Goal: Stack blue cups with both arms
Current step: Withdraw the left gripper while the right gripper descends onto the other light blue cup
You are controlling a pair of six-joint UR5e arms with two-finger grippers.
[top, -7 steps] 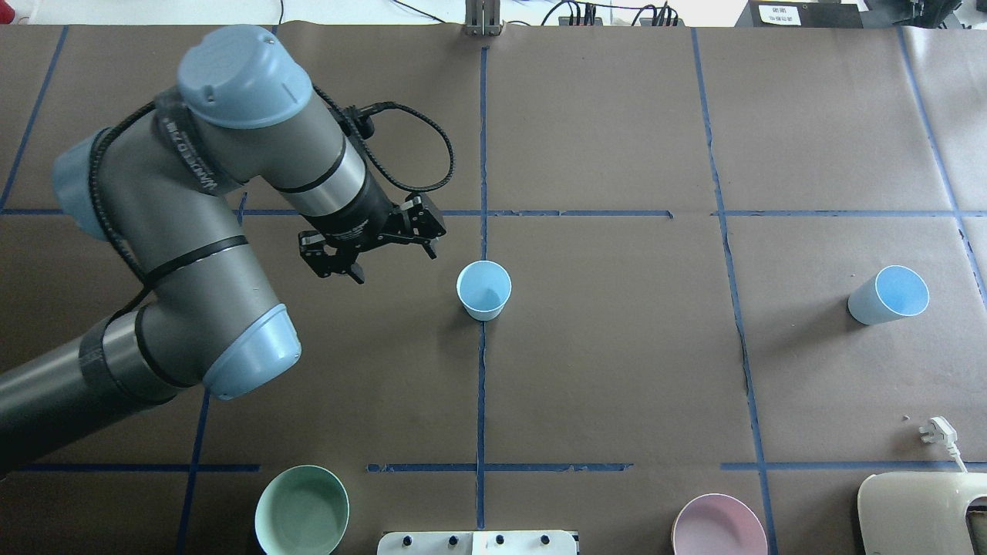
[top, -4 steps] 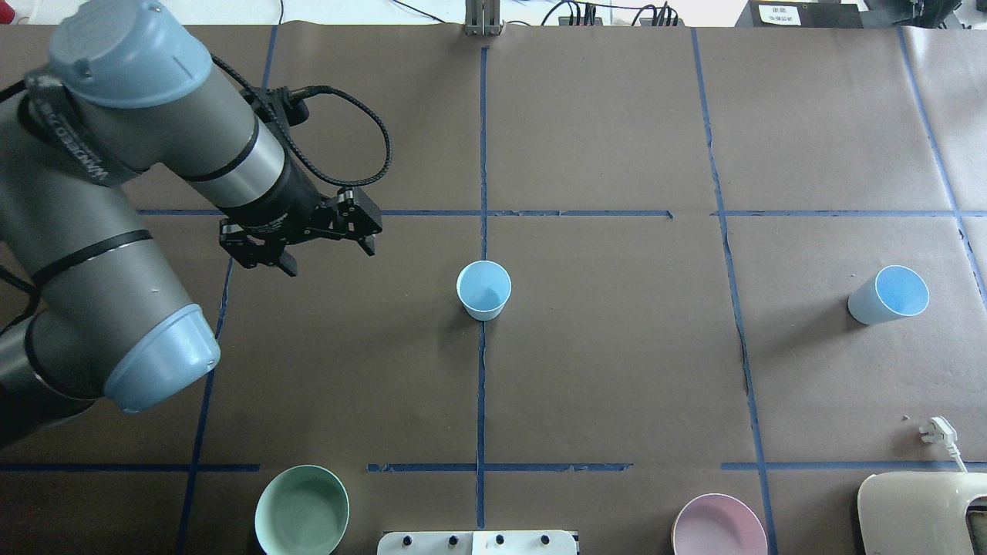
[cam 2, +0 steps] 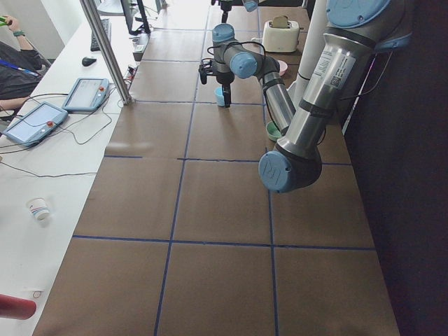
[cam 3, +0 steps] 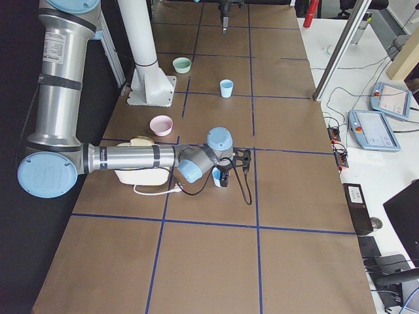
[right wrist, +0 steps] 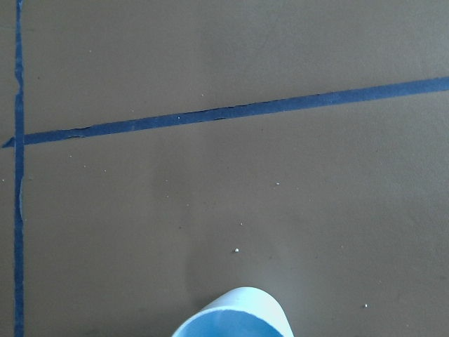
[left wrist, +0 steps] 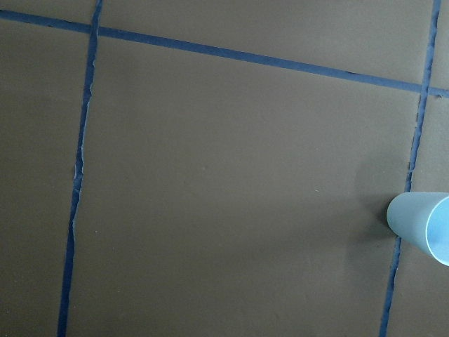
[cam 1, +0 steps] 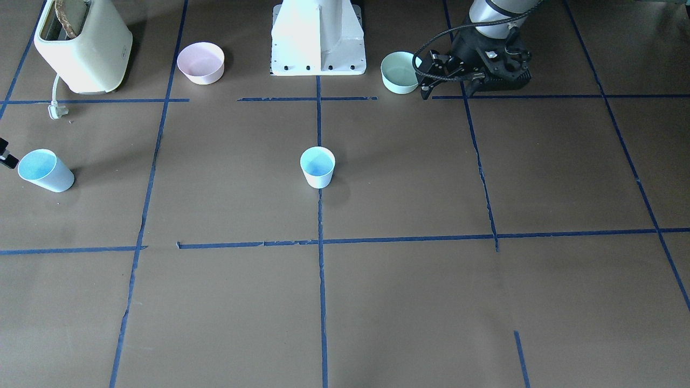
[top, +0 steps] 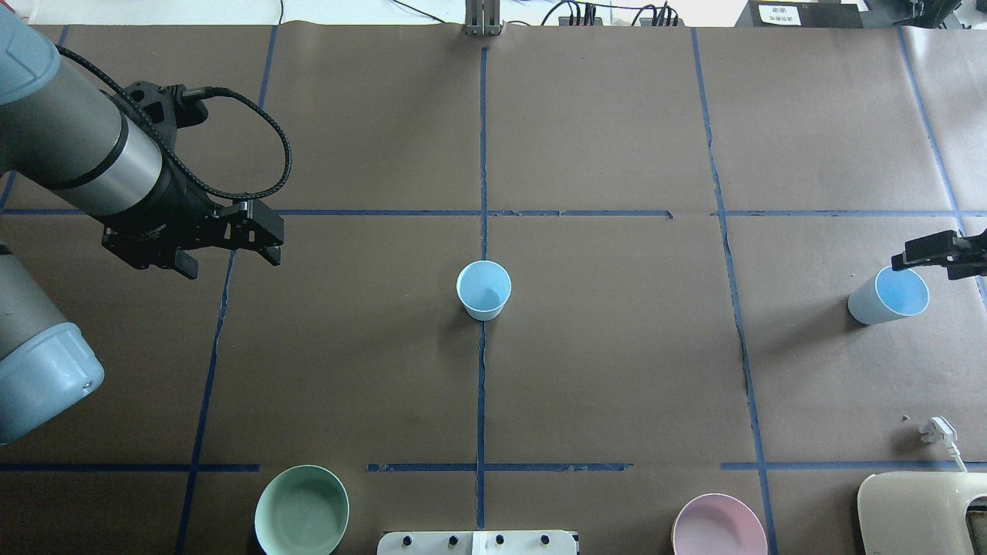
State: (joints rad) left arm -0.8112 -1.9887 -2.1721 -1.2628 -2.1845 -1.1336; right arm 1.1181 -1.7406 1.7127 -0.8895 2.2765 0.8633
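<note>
Blue cups number two, a middle cup [top: 483, 290] and an outer cup [top: 887, 296], and only the first is plain to read. The right gripper [top: 937, 254] is cut off by the frame edge in the overhead view and is a mere black sliver at the edge of the front-facing view, but its jaws stand wide apart. Its black tip lies at the outer cup's rim, on the side away from the robot; whether it touches is not clear. That wrist's camera catches only a slice of the rim at its bottom edge, and from the table's right end the wrist hides most of the cup.

Over on the other side, the left gripper [top: 229, 258] hangs above the table [top: 617, 370] with its jaws spread wide and nothing between them, well apart from the middle cup, on the robot's left of it. Its wrist camera shows that cup cut by the picture's right edge.

The middle cup stands upright, mouth up, on a line of blue tape [top: 481, 385]. The outer cup sits well to the robot's right of it.

Two bowls lie nearer the robot than the middle cup: a mint-green bowl [top: 301, 510] to the left, a pink bowl [top: 719, 528] to the right, the white pedestal base [cam 1: 318, 43] between them. One cream toaster [top: 917, 509], partly cropped, and its white plug [top: 935, 428] lie farther right.
</note>
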